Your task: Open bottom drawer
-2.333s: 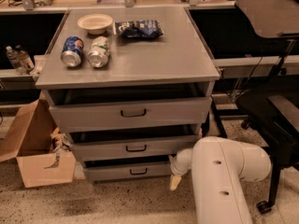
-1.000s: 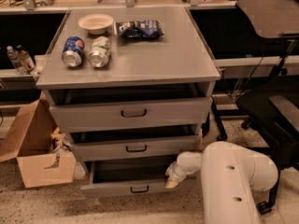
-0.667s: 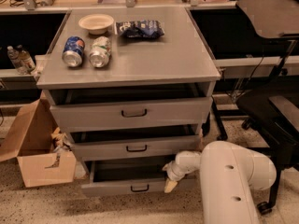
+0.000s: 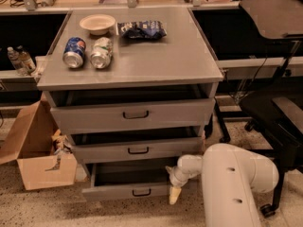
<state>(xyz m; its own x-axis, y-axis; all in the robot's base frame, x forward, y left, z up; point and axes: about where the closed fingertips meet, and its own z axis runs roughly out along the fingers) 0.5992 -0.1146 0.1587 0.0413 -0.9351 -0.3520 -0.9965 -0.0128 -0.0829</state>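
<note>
The bottom drawer (image 4: 125,191) is the lowest and shallowest grey front of the cabinet. It stands pulled out, with a dark gap showing inside behind its front. Its small black pull handle (image 4: 141,192) sits at the centre of the front. My gripper (image 4: 174,191) is at the drawer's right front corner, at the end of the white arm (image 4: 232,183) that comes in from the lower right. A pale fingertip (image 4: 174,195) points down towards the floor. The gripper is right of the handle and not on it.
The middle drawer (image 4: 137,149) and top drawer (image 4: 132,115) sit slightly out. The cabinet top holds two cans (image 4: 87,52), a bowl (image 4: 97,23) and a chip bag (image 4: 141,29). An open cardboard box (image 4: 35,152) stands at the left, a black chair (image 4: 279,108) at the right.
The bottom drawer has slid out from the cabinet. My gripper has moved forward with the drawer's right corner.
</note>
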